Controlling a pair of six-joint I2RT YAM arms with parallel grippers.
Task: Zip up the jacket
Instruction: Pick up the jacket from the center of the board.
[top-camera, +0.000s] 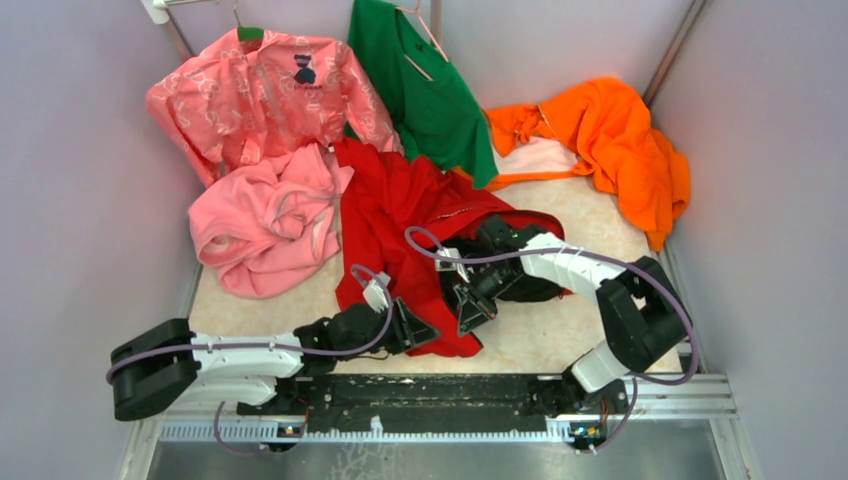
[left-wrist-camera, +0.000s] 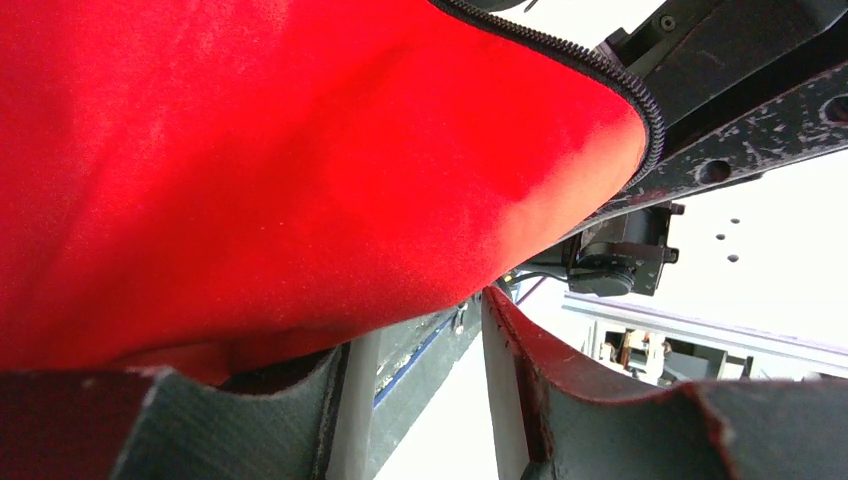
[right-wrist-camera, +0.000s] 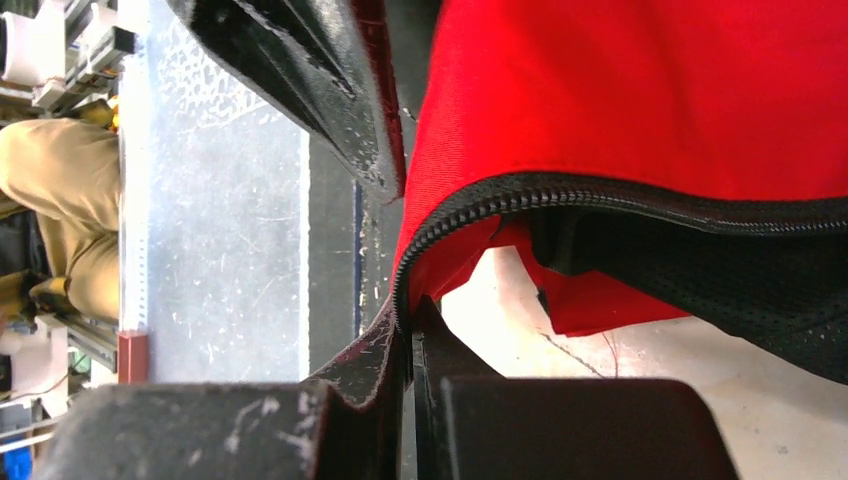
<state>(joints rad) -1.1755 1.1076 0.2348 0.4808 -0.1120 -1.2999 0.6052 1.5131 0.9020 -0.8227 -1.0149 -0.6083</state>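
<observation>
The jacket lies crumpled at the middle of the desk, its collar end toward 12 o'clock and its lower hem toward 6 o'clock. A pink fleece touches it at 9 o'clock, and an orange garment lies near at 2 o'clock.

The right end effector sits at the jacket's 5 o'clock. It is clenched on the front edge, with the corner of the dark zipper pinched between its fingers. That edge is lifted enough to show the dark lining beneath.

The left end effector is at the hem, at 6 o'clock. Its jaws stand apart with a clear gap between them, and red cloth is draped over the fingertips rather than pinched.
</observation>
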